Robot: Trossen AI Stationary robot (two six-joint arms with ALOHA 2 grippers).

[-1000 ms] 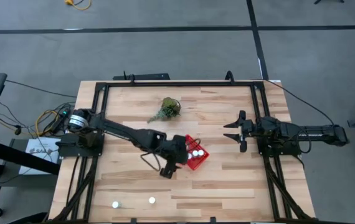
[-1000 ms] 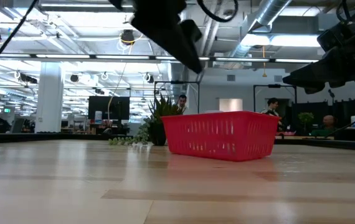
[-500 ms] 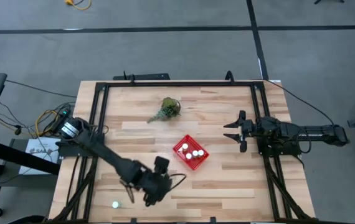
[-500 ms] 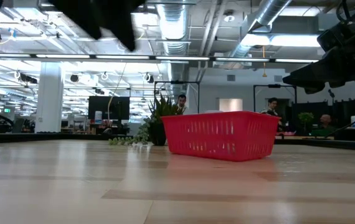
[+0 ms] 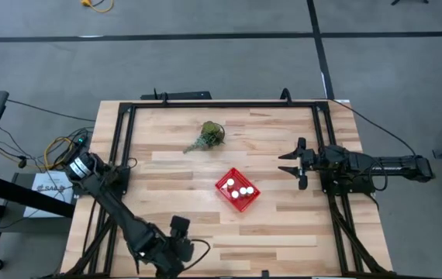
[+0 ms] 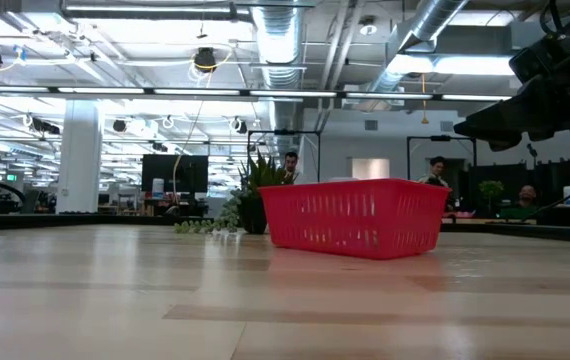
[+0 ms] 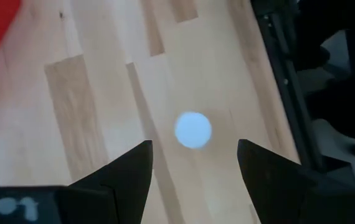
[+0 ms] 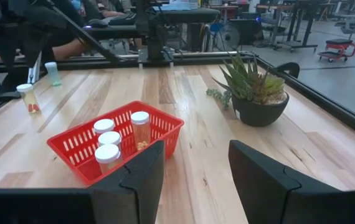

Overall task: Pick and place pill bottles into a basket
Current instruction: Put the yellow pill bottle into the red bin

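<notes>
The red basket [image 5: 237, 189] sits mid-table with several white-capped pill bottles [image 8: 109, 138] standing in it. It also shows in the low view [image 6: 355, 215]. My left gripper [image 5: 173, 249] hangs near the table's front edge, open. In its wrist view a white bottle cap [image 7: 193, 129] shows below and between the two fingers [image 7: 127, 177], apart from them. In the right wrist view two bottles [image 8: 27, 96] stand on the table beyond the basket. My right gripper [image 5: 292, 163] waits open and empty at the right side, level with the basket.
A green potted plant [image 5: 208, 136] stands at the table's far middle, and it also shows in the right wrist view [image 8: 255, 93]. A black frame rail [image 7: 289, 93] runs close beside the bottle under my left gripper. Bare wood lies between the basket and the front edge.
My left gripper has swung from over the basket toward the table's near edge and a little left, and it is now above a bottle there. The basket has stayed in place.
</notes>
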